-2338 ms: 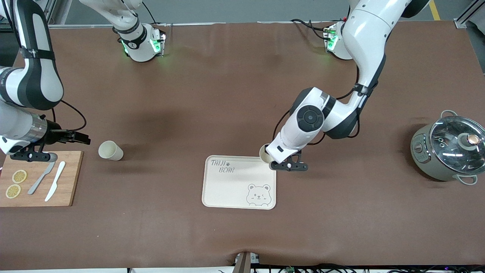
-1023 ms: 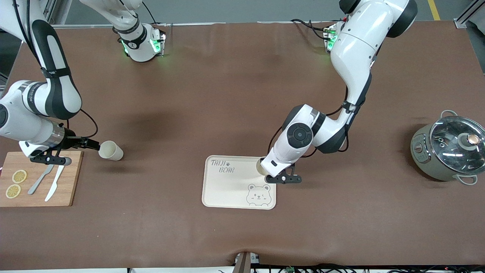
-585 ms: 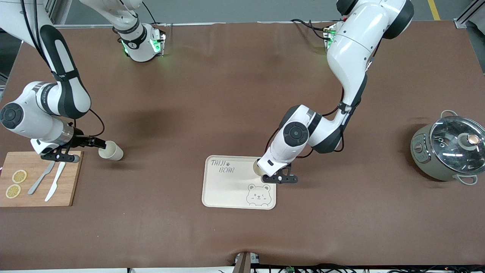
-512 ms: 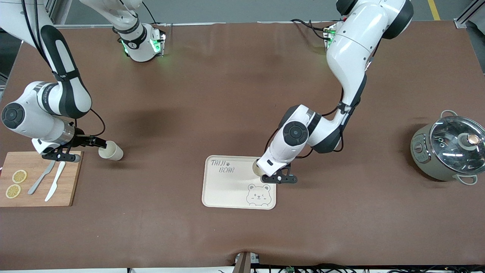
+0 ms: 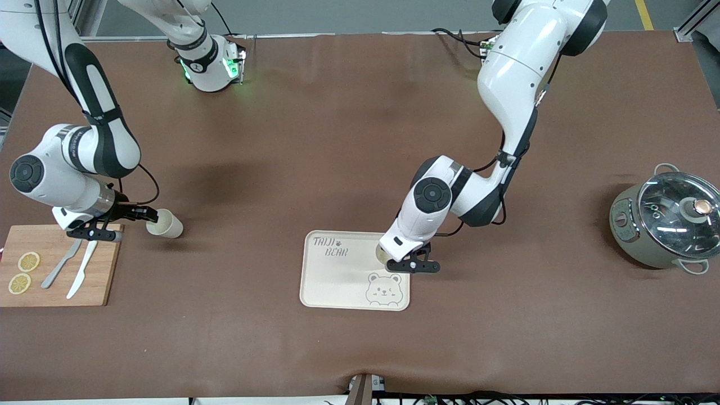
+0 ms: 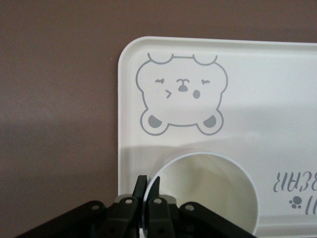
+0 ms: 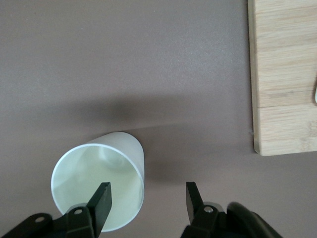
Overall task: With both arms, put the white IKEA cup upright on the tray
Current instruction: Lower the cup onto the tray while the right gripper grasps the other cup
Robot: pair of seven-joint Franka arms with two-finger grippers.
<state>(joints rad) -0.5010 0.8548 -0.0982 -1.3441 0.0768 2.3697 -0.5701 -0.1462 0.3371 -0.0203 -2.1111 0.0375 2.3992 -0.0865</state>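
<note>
- Front view: left gripper (image 5: 388, 256) pinches a cup (image 6: 208, 193) by its rim over the tray (image 5: 337, 281) edge nearest the pot (image 5: 664, 225)
- right gripper (image 7: 147, 197), spread, straddles the second cup's (image 7: 99, 183) rim beside the cutting board (image 7: 285, 74); bare table around

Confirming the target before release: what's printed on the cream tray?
A grey bear face and "TAIJI BEAR" lettering on the cream rectangular tray, clearest in the front view.

High across the counter (image 5: 337, 140), facing both arm bases, taking in the whole top. Mounted on each wrist, looking straight down, close past the hand: left over the tray (image 6: 277, 89), right beside the cutting board (image 7: 285, 74). Both also visible from the front.
</note>
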